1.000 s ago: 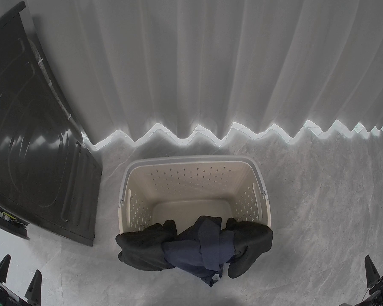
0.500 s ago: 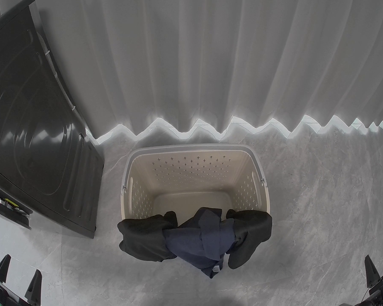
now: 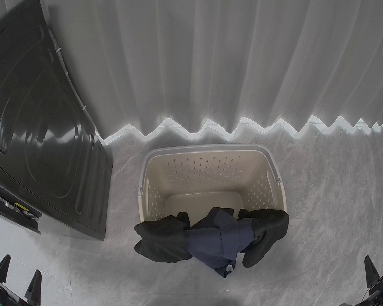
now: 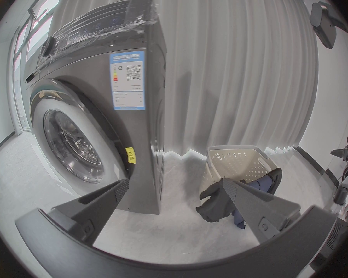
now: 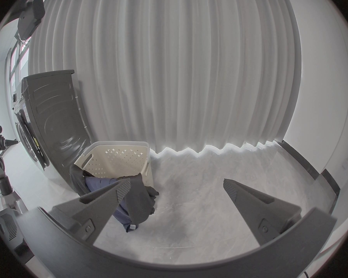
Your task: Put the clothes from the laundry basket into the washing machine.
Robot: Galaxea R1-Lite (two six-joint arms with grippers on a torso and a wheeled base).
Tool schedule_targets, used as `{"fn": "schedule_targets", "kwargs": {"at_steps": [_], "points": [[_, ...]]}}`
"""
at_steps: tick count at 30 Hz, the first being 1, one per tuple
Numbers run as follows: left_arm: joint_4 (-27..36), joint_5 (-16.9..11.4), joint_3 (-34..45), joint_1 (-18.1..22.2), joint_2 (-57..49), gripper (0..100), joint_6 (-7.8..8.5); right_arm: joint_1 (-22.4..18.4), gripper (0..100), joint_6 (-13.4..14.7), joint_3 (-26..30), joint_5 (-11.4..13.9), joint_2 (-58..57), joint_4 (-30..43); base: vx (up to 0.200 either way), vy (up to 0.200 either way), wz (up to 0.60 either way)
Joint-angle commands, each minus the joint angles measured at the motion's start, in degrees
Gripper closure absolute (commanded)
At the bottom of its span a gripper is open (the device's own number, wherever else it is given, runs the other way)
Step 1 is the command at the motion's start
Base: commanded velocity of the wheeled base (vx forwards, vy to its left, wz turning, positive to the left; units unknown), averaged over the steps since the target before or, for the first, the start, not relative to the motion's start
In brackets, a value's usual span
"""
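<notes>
Head view: the clothes (image 3: 212,241), black and navy, hang over the rim of the laundry basket (image 3: 208,149) at its 6 o'clock. The washing machine (image 3: 38,120) stands at the basket's 9 o'clock. The left gripper (image 3: 19,273) sits at the clothes' 8 o'clock and the right gripper (image 3: 378,256) at their 4 o'clock, both well apart from them

Left wrist view: jaws spread, nothing between them; the clothes lie beyond, off to one side of the gap

Right wrist view: jaws likewise spread and empty, the clothes beyond one side
</notes>
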Motion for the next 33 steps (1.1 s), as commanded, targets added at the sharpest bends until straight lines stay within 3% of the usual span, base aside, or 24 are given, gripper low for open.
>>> {"fn": "schedule_targets", "kwargs": {"at_steps": [1,9,24,30,33], "points": [[-0.03,0.02,0.92,0.01,-0.84,0,-0.02,0.03,0,-0.02,1.01,0.01,-0.93,0.0,0.0,0.0,0.0],[-0.03,0.02,0.92,0.01,-0.92,0,-0.02,0.03,0,-0.02,1.01,0.01,-0.93,0.0,0.0,0.0,0.0],[-0.03,0.02,0.92,0.01,-0.92,0,-0.02,0.03,0,-0.02,1.01,0.01,-0.93,0.0,-0.2,0.0,0.0],[-0.03,0.02,0.92,0.01,-0.92,0,-0.02,0.03,0,-0.02,1.01,0.01,-0.93,0.0,0.0,0.0,0.0],[-0.03,0.02,0.92,0.01,-0.84,0,-0.02,0.03,0,-0.02,1.01,0.01,-0.93,-0.09,0.0,0.2,0.0]]}}
